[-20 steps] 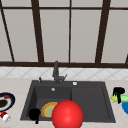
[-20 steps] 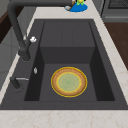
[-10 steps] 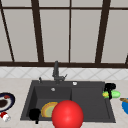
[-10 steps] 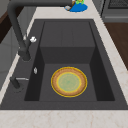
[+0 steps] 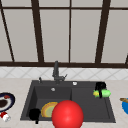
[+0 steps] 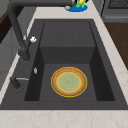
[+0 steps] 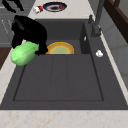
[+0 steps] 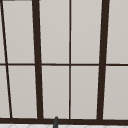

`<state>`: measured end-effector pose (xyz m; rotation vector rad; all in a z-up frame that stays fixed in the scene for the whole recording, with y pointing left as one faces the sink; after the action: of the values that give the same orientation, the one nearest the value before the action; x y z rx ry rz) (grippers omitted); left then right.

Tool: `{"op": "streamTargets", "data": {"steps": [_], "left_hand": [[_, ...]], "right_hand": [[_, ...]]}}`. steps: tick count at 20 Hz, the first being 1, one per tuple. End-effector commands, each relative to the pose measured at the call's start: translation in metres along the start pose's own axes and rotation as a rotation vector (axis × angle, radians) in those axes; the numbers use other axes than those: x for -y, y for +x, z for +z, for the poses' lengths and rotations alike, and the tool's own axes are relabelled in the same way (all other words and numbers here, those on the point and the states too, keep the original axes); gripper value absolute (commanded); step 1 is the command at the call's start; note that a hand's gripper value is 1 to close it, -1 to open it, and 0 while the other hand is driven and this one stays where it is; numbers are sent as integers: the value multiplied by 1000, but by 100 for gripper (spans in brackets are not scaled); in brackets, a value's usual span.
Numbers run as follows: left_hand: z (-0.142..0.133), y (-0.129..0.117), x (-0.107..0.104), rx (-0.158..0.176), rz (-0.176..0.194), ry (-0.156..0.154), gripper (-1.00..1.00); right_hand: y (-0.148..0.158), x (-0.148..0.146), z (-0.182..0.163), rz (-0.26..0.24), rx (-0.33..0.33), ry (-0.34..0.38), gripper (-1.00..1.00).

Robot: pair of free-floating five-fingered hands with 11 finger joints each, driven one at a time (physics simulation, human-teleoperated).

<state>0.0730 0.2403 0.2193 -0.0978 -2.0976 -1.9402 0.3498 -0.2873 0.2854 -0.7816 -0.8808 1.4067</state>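
Front view first: the right hand [image 5: 100, 88] hangs over the right rim of the dark sink [image 5: 27, 102], its fingers wrapped round a green and yellow thing [image 5: 105, 93] that I cannot name for certain, so the thing rides in the air just above the drainer side and is not lying on anything. From the right side view the same hand [image 7: 28, 31] curls over the green thing [image 7: 23, 53] from above, which looks like a carrying grip, chosen, I would judge, so the load clears the rim. The left hand [image 5: 34, 114] floats low at the near left corner of the basin, fingers apparently curled on nothing, though I cannot be sure. A yellow plate [image 6: 69, 81] lies flat on the basin floor, well apart from the held thing. A red ball [image 5: 67, 115] sits very near the camera, hiding part of the basin. The flat drainer half [image 7: 58, 77] is open room below the right hand; the tap [image 5: 56, 72] stands at the back edge, out of the way. A dark plate [image 5: 5, 101] rests on the left counter, a blue dish [image 5: 125, 105] on the right.
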Motion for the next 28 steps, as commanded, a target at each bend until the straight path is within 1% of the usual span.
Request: {"op": "streamTargets", "data": {"steps": [1,28], "left_hand": [[0,0,0,0,0,0,0],[0,0,0,0,0,0,0]], "right_hand": [[31,0,-1,9,-3,-28,100],[250,-6,-10,12,-6,-25,100]]}}
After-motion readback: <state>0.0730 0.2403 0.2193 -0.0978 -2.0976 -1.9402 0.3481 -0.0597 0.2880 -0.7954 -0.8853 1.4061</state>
